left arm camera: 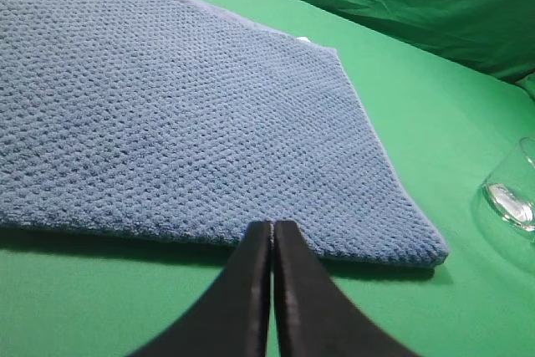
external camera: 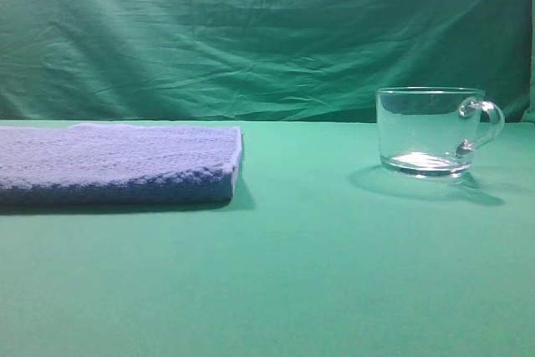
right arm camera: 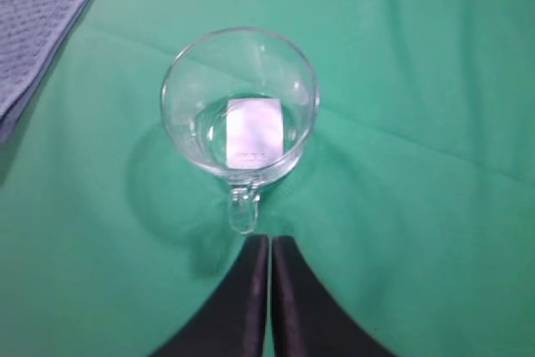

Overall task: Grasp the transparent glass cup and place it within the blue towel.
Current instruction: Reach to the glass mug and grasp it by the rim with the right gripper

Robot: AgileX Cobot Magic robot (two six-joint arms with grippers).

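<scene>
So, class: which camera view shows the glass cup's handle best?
The right wrist view: the handle points straight at the camera from the glass cup. The exterior high view shows it side-on; the left wrist view catches only the cup's edge.

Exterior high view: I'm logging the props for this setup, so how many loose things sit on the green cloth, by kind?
Glass cups: 1, the transparent glass cup, standing upright
Towels: 1, the blue towel, lying flat, apart from the cup
Total: 2

Open cloth (external camera: 318,240) between towel (external camera: 117,165), cup (external camera: 428,131)
</scene>
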